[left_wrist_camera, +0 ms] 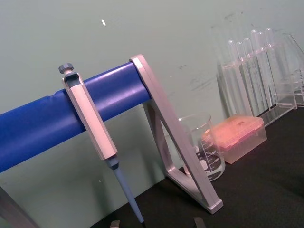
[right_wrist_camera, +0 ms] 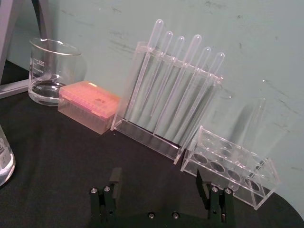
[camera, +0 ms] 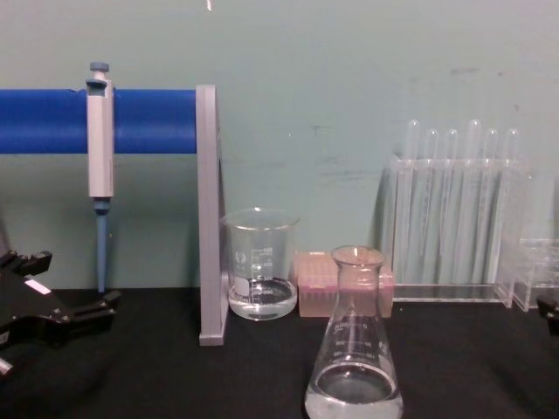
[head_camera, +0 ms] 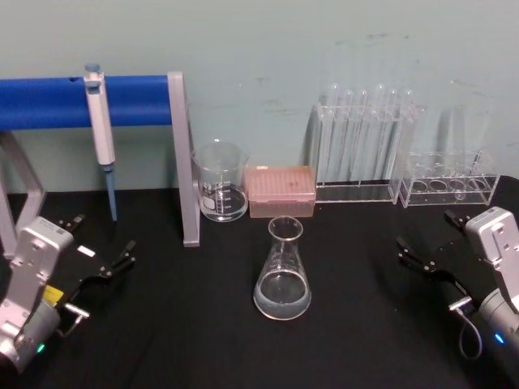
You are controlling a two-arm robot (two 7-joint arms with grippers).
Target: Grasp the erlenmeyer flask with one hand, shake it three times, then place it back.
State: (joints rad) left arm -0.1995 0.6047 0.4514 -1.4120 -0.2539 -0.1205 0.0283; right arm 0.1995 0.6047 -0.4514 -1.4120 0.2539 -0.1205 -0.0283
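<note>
We see a big black table (head_camera: 203,340) with a long blue bar (head_camera: 49,101) on a grey stand at the back left. At the back right is a clear rack of tall test tubes (head_camera: 365,154), and a smaller rack (head_camera: 450,182) sits beside it. The left gripper (head_camera: 104,239) is low on the left side of the table with its two fingers spread apart, holding nothing. The right gripper (head_camera: 430,233) is low on the right side, also spread wide and holding nothing. The erlenmeyer flask (head_camera: 283,271) stands upright in the middle of the table between them, well apart from both. It has a little clear water at the bottom. Just behind it are a glass beaker (head_camera: 220,185) and a pink box (head_camera: 280,191). A thin pipette (head_camera: 99,121) hangs on the blue bar. We think no step has begun yet. The flask is smooth glass and slopes like a cone, so it could slip if the fingers grab it in a bad spot. A reach that goes too far could bump the beaker or the box. Hard shaking could splash the water out of the open top.
</note>
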